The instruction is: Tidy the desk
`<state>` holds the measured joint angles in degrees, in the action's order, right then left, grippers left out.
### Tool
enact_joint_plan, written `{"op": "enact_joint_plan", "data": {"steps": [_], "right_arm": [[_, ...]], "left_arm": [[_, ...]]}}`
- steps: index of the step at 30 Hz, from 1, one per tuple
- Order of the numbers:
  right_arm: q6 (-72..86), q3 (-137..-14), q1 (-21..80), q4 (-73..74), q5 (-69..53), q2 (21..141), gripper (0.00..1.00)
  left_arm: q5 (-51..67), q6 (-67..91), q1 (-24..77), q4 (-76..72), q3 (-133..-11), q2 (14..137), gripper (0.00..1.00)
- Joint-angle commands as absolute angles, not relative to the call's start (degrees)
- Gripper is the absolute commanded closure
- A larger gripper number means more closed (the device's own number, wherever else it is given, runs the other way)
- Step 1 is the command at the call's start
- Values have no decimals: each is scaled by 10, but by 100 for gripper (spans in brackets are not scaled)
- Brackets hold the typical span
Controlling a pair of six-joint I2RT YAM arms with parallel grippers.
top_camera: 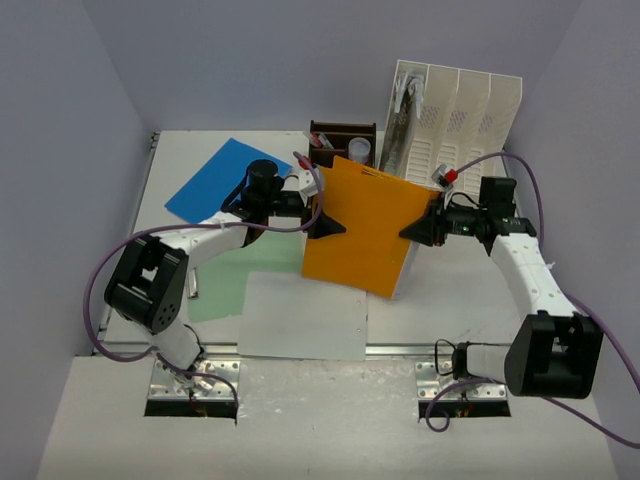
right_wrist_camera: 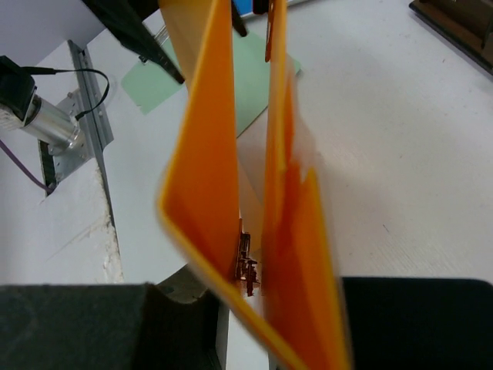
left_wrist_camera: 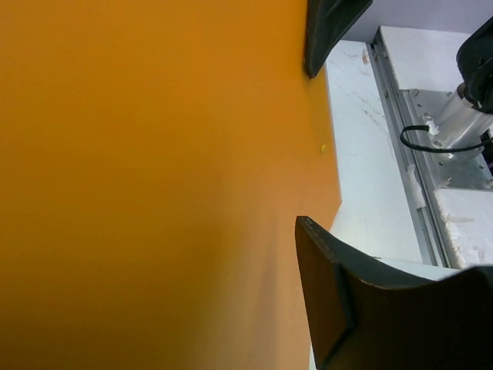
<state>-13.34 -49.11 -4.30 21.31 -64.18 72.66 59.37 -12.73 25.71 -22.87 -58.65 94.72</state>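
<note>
The step in hand is putting the orange folder (top_camera: 365,225) away. It hangs in the air over the middle of the counter (top_camera: 455,305), between the two arms.

The right pincer (top_camera: 418,230) is clamped on the folder's right edge. In the right wrist view the two orange flaps gape a little, and a black finger (right_wrist_camera: 92,324) presses on each side of them.

The left pincer (top_camera: 328,226) is at the folder's left edge. In its own view its fingers (left_wrist_camera: 331,31) stand wide apart and the orange face fills the space past them. It does not look like it squeezes anything (it may only be steadying the folder).

The counter is the big white top under it all. A blue sheet (top_camera: 210,180) lies far left, a green sheet (top_camera: 225,285) lies nearer, and a white sheet (top_camera: 305,315) lies near the rail. A brown pen box (top_camera: 340,135) and a white rack (top_camera: 470,105) stand at the far side.

I think the folder should go in the rack next. For that, the right arm must carry it far and right, stand it up straight, and line its edge up with a slot. The flaps should be shut first, or they may catch on the rack.
</note>
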Motion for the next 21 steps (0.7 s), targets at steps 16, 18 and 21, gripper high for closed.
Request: {"op": "enact_joint_plan", "data": {"steps": [16, 18, 21], "right_arm": [[-3, -560, -40, 189, -541, 527, 100], [32, -564, -46, 144, -500, 510, 100], [57, -581, -50, 105, -473, 506, 100]], "left_arm": [[331, 63, 138, -200, -614, 763, 0], [284, 69, 126, -150, -632, 740, 0], [279, 48, 123, -124, -626, 721, 0]]}}
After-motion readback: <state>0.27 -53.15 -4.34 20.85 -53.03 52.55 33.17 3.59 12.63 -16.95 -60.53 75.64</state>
